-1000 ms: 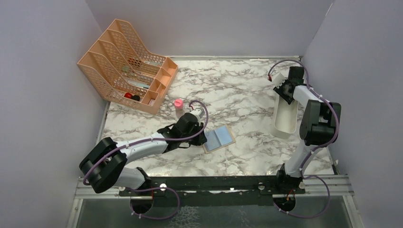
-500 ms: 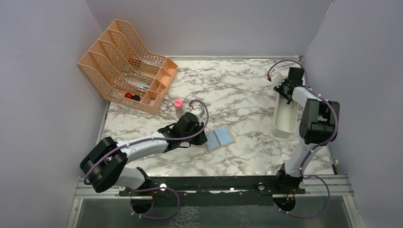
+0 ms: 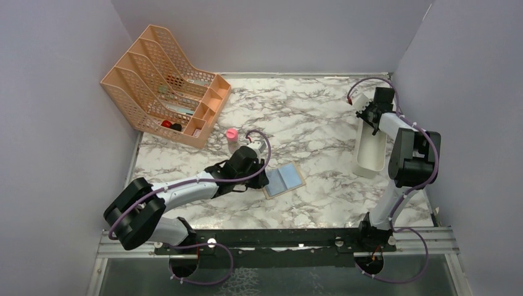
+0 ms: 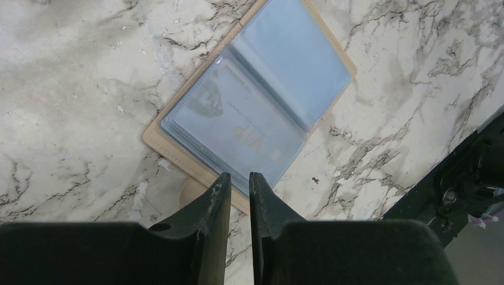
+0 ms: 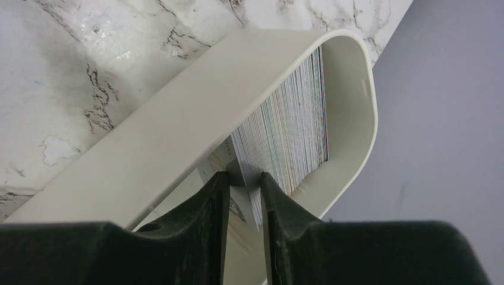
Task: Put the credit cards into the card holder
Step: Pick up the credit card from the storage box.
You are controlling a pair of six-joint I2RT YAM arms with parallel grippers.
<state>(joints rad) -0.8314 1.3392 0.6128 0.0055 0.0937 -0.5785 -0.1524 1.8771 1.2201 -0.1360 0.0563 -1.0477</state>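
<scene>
Lab test booth: plain walls [image 3: 271,31] enclose a marble-print tabletop [image 3: 308,111].

A white marble table top with grey and brown lines [image 3: 321,117] fills the middle. Plain pale purple walls [image 3: 277,31] stand at the left, the back and the right. A long black metal rail [image 3: 290,237] runs along the near edge. Below it lies a dark grey shiny strip [image 3: 290,280]. The light is soft and even.

Glossy marble-patterned table [image 3: 308,117], tan leather-look card holder [image 4: 156,138], shiny clear plastic sleeves [image 4: 297,65], smooth matt tray [image 5: 178,124]
</scene>
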